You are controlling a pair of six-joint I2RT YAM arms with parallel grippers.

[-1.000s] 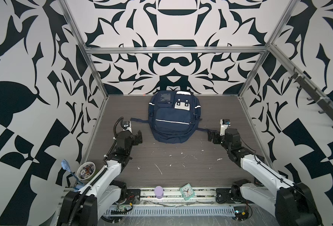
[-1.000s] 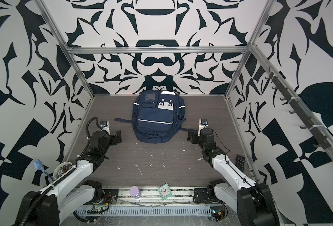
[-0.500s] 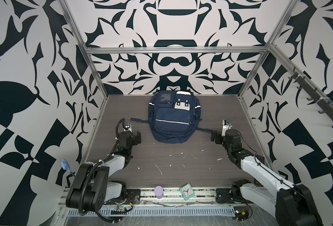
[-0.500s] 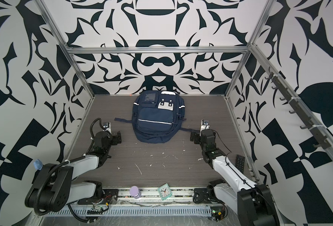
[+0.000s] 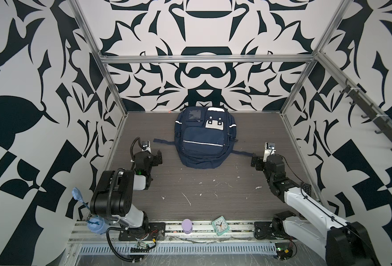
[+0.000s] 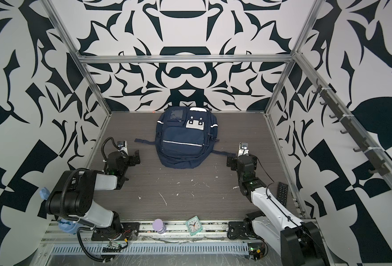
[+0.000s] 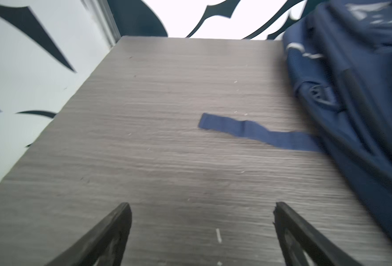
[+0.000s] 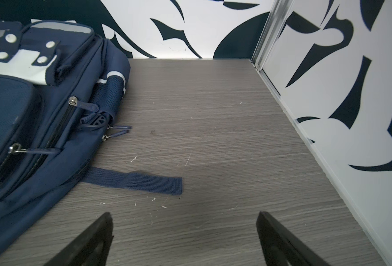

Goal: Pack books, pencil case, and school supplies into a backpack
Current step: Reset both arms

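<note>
backpack (image 5: 203, 140) lying flat | left jaws apart, empty | right jaws apart, empty

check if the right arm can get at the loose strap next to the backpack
Probably yes: the right claw is open and empty, the strap lies flat on bare table just ahead of it, beside the backpack, with nothing between.

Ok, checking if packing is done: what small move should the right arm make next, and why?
Probably pull back to rest: the navy blue fabric backpack looks zipped shut, nothing packable lies out, and left gripper and right gripper stand open, empty.
</note>
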